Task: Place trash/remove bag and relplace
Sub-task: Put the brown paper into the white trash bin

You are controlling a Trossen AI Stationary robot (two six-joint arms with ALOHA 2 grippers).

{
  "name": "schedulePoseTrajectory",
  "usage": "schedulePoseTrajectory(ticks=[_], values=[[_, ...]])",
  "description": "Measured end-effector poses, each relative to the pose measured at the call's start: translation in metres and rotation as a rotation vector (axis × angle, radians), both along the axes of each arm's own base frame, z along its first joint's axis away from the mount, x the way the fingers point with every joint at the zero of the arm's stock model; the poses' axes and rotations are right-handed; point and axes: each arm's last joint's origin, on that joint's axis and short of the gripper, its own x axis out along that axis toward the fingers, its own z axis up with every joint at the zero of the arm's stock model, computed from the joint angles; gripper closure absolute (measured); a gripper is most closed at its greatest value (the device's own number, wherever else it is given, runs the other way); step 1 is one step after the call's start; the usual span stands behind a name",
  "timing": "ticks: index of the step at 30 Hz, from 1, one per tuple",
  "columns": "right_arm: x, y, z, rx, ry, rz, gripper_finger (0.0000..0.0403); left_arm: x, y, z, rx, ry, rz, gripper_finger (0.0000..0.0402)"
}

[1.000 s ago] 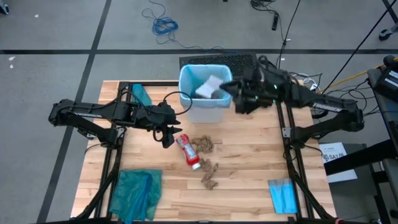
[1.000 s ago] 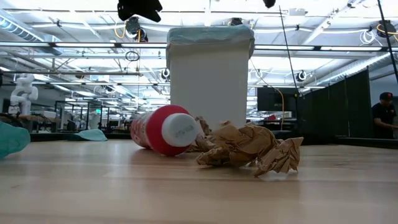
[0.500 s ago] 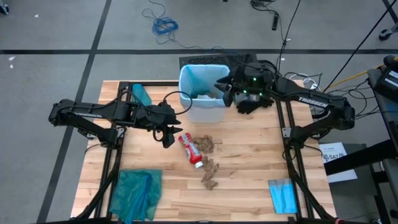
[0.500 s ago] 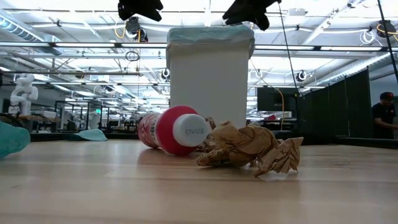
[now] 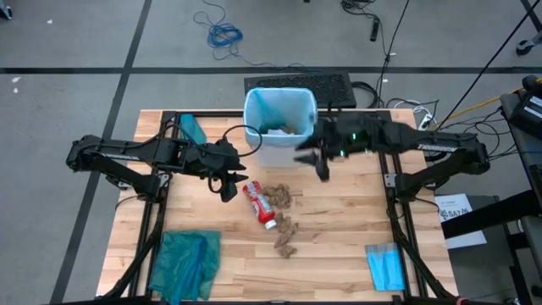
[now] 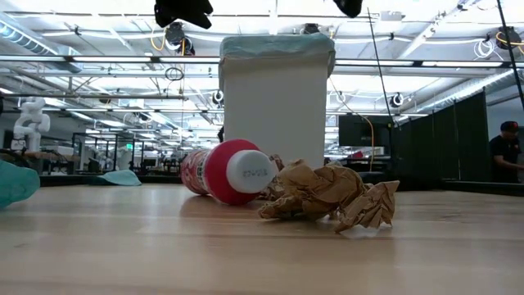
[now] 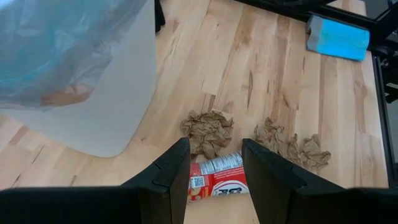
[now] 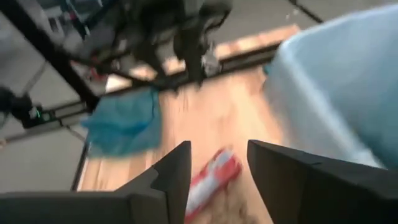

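A white bin [image 5: 279, 148] stands at the table's far middle, lined with the light-blue bag [image 5: 269, 106], whose top is folded over the rim [image 6: 277, 45]. Some trash [image 5: 286, 131] lies inside. On the table in front of the bin lie the red-and-white bottle [image 5: 258, 205] on its side and several crumpled brown paper scraps [image 5: 277, 195]. My left gripper [image 5: 227, 180] hovers open just left of the bottle, which shows below its fingers [image 7: 217, 180]. My right gripper [image 5: 320, 163] hangs open in the air before the bin's right front corner, holding nothing.
A darker teal-green plastic bag [image 5: 186, 263] lies at the near left corner. A small flat folded blue sheet [image 5: 385, 267] lies at the near right. Another teal item [image 5: 191, 129] sits left of the bin. Bare wood stretches between the scraps and the near edge.
My right gripper has come away from over the bin's right rim toward the table's near edge and a little down, tipping its fingers lower. The white scrap seen at it over the bin is no longer with it. The bottle has rolled slightly to the right.
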Motion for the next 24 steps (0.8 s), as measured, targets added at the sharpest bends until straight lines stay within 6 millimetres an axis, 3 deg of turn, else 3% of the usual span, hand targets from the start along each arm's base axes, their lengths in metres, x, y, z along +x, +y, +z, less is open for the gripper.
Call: schedulePoseTrajectory(ticks=[5,8,10,14,17,24], values=[[0.011,0.044,-0.025,-0.046,0.142,0.007,0.0274,0.000,0.000,0.000,0.002,0.000,-0.002,0.0261],[0.020,0.060,-0.054,-0.046,0.196,0.002,0.0279,0.000,0.000,0.000,0.002,-0.001,-0.002,0.0261],[0.027,0.067,-0.085,-0.019,0.243,-0.009,0.0279,0.000,0.000,0.000,0.002,-0.002,-0.003,0.0261],[0.031,0.069,-0.146,0.049,0.320,-0.066,0.0271,0.000,0.000,0.000,0.000,-0.002,-0.001,0.0261],[0.035,0.063,-0.177,0.084,0.316,-0.095,0.0259,0.000,0.000,0.000,0.000,-0.005,-0.001,0.0261],[0.052,0.053,-0.221,0.107,0.382,-0.120,0.0214,0.000,0.000,0.000,-0.004,-0.006,0.002,0.0261]])
